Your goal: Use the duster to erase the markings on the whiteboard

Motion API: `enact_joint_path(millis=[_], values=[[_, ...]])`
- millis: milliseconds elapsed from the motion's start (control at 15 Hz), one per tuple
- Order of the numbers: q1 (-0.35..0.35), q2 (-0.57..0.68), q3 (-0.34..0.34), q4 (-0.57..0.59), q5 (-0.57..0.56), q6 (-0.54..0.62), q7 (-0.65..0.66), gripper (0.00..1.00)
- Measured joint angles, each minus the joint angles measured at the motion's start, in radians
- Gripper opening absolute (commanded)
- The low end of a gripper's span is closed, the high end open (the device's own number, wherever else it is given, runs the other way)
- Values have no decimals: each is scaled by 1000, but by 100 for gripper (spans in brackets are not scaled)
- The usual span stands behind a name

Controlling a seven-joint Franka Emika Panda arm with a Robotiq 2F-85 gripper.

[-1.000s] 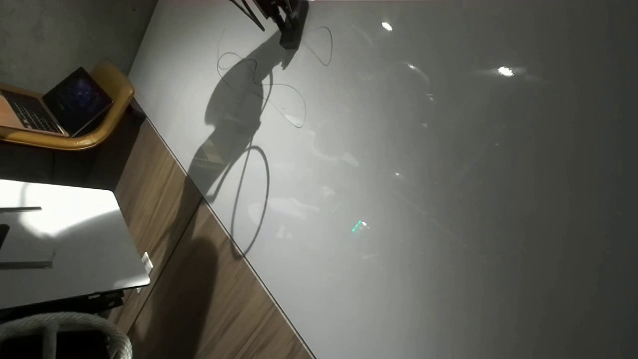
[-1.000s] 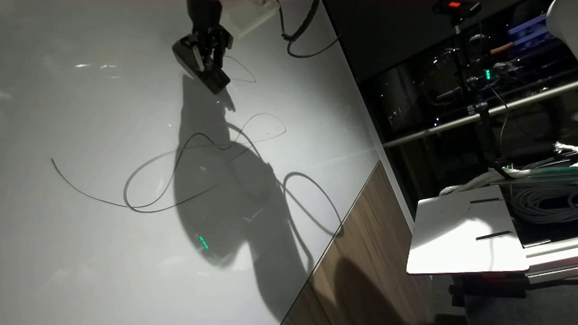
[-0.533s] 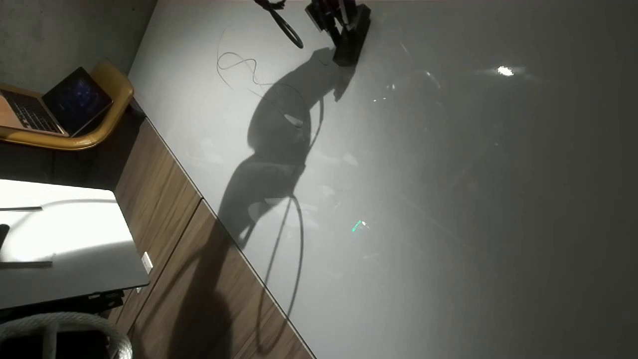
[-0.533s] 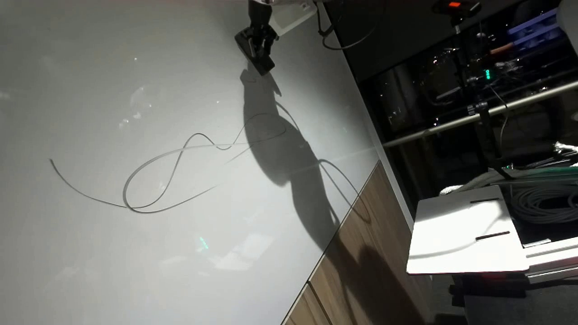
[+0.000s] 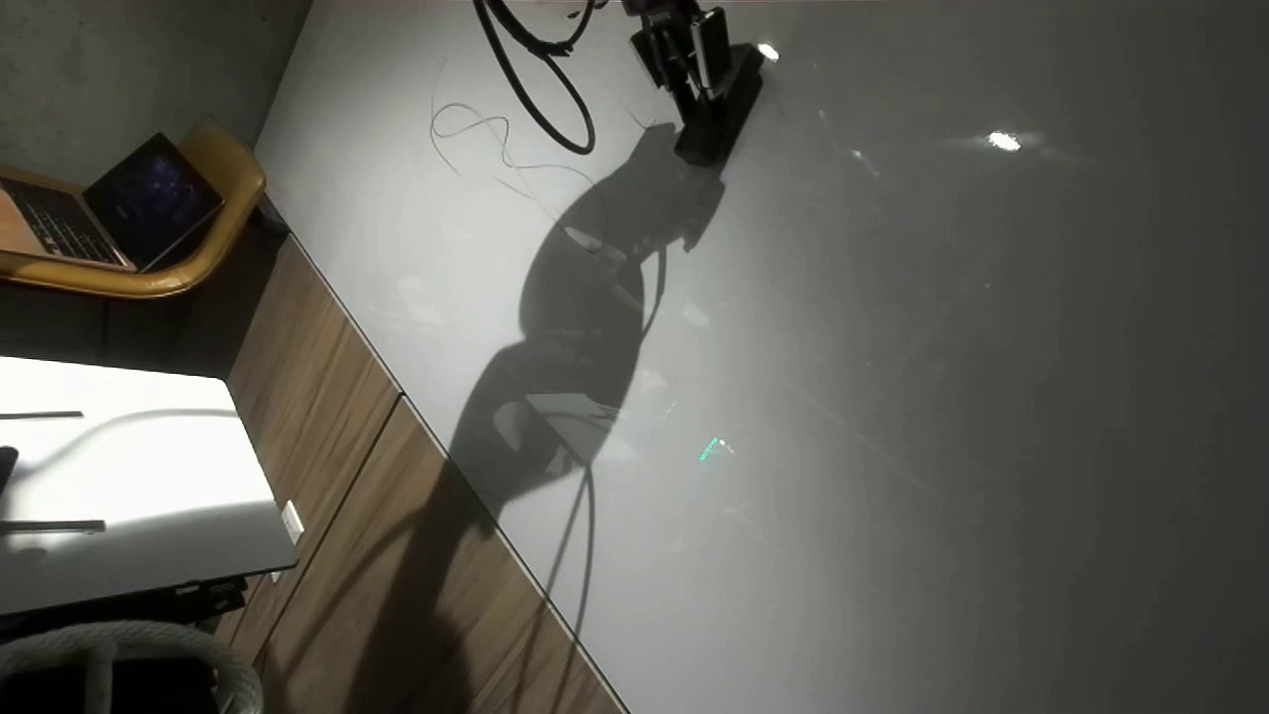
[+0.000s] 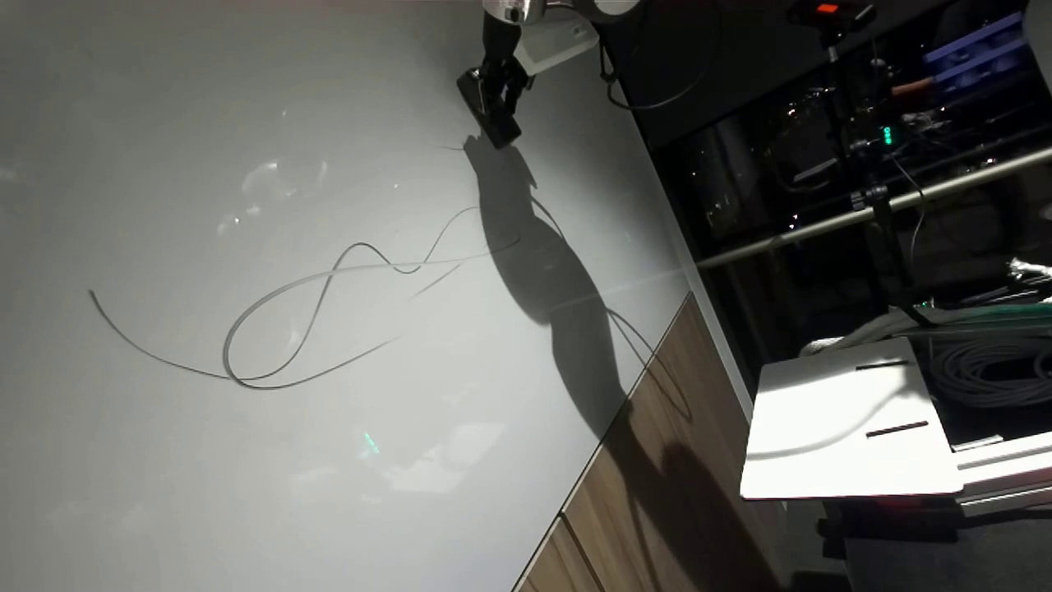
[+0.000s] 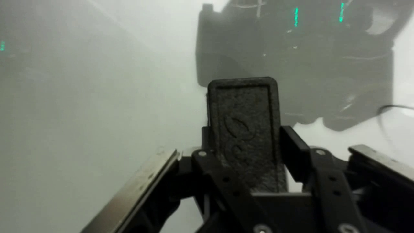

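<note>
My gripper (image 7: 247,139) is shut on the duster, with a finger on each long side. The duster (image 7: 244,110) is a dark grey block with a rimmed back; it also shows in both exterior views (image 5: 719,114) (image 6: 490,111), near the top edge. The whiteboard (image 6: 164,493) is the large glossy panel behind it. The markings (image 6: 164,360) are thin dark loops, right of the duster; they also show left of the gripper in an exterior view (image 5: 505,149). A short fragment lies beside the duster. The arm's shadow crosses part of them. The duster touches the board.
A black cable loop (image 5: 555,99) hangs from the arm. Wood panelling (image 5: 327,436) borders the board. A laptop (image 5: 149,203) lies on a yellow chair (image 5: 233,169). A small white tabletop (image 6: 846,427) stands beside, with coiled cable (image 6: 994,370) behind it.
The gripper and duster have moved rightward in both exterior views, slowing lately. The small loop near the duster is now mostly gone, leaving a short fragment. The shadow has shifted too.
</note>
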Motion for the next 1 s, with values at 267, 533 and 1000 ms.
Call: enact_joint_path(millis=[267, 533, 1000], values=[[72, -2, 50, -10, 28, 0, 14, 27], [141, 36, 140, 56, 32, -7, 40, 27], [209, 208, 329, 255, 26, -88, 49, 27]])
